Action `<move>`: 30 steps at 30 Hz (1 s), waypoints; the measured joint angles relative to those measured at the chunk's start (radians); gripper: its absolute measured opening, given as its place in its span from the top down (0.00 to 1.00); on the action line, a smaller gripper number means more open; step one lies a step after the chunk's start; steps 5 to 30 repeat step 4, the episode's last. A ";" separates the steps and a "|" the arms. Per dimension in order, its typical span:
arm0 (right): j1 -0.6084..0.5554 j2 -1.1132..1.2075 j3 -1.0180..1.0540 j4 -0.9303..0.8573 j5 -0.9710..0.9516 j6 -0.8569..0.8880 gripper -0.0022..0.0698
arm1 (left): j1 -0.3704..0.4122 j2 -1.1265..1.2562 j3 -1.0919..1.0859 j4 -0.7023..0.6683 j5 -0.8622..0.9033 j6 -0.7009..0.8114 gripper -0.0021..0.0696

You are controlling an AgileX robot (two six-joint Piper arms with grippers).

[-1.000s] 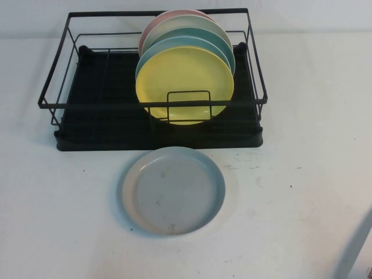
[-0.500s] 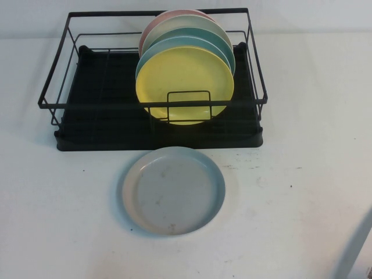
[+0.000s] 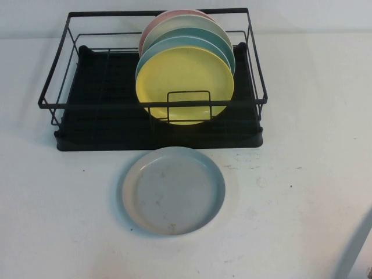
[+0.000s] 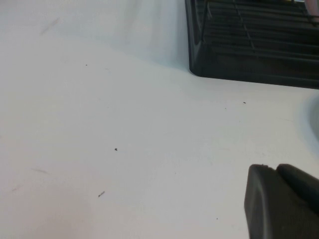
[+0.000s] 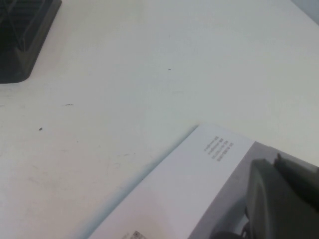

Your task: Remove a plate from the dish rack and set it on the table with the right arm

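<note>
The pale grey-blue plate (image 3: 173, 190) lies flat on the white table (image 3: 302, 203), just in front of the black wire dish rack (image 3: 87, 125). Neither gripper shows in the high view. In the left wrist view, my left gripper (image 4: 275, 172) is low over bare table, fingers together and empty, with a corner of the rack (image 4: 249, 64) ahead of it. In the right wrist view, my right gripper (image 5: 275, 162) is shut and empty above a white and grey panel (image 5: 199, 189), far from the rack's corner (image 5: 20, 50).
A yellow plate (image 3: 185, 81) stands upright in the rack's right half, with teal-rimmed plates (image 3: 203, 36) and a pink plate (image 3: 152, 29) behind it. The rack's left half holds no dishes. A grey-white panel edge (image 3: 356, 250) shows at the table's near right corner.
</note>
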 joint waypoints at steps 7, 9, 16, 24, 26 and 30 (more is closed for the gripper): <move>0.000 0.000 0.000 0.002 0.000 0.000 1.00 | 0.000 0.000 0.000 0.000 0.000 0.000 0.98; 0.000 0.000 0.000 0.002 0.000 0.000 1.00 | 0.000 0.000 0.000 0.000 0.000 0.000 0.98; 0.000 0.000 0.000 0.002 0.000 0.000 1.00 | 0.000 0.000 0.000 0.000 0.000 0.000 0.98; 0.000 0.000 0.000 0.002 0.000 0.000 1.00 | 0.000 0.000 0.000 0.000 0.000 0.000 0.98; 0.000 0.000 0.000 0.002 0.000 0.000 1.00 | 0.000 0.000 0.000 0.000 0.000 0.000 0.98; 0.000 0.000 0.000 0.002 0.000 0.000 1.00 | 0.000 0.000 0.000 0.000 0.000 0.000 0.98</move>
